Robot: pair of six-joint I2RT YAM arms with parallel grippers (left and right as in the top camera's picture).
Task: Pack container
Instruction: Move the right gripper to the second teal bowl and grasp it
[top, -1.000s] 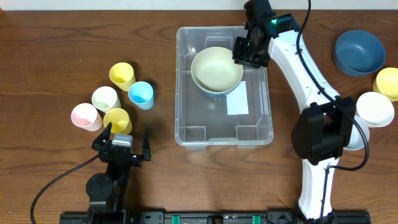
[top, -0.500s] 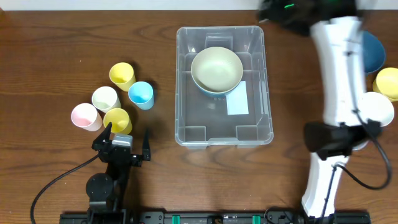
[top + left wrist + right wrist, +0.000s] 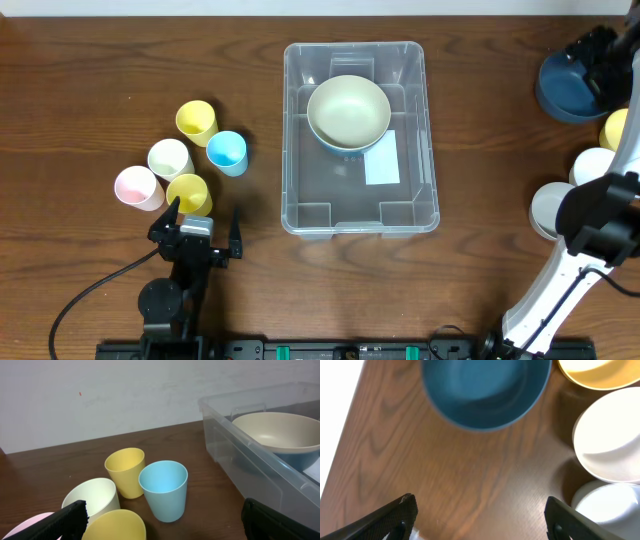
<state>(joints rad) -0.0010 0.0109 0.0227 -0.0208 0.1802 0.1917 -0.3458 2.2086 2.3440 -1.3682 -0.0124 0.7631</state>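
Observation:
The container, a large clear bin with a white label, sits mid-table and holds a cream bowl in its far half. My right gripper hovers open at the far right over the dark blue bowl. The right wrist view shows that bowl ahead of the empty right gripper. My left gripper rests open near the front left, just in front of the cups. From the left wrist the container and the cream bowl lie to the right of the left gripper.
Five cups cluster at the left: yellow, blue, cream, pink, yellow. At the right edge sit a yellow bowl and two white bowls.
My right gripper has let go of the cream bowl's rim in the container and swung right to above the dark blue bowl. The bowl stays in the container. The left arm is still.

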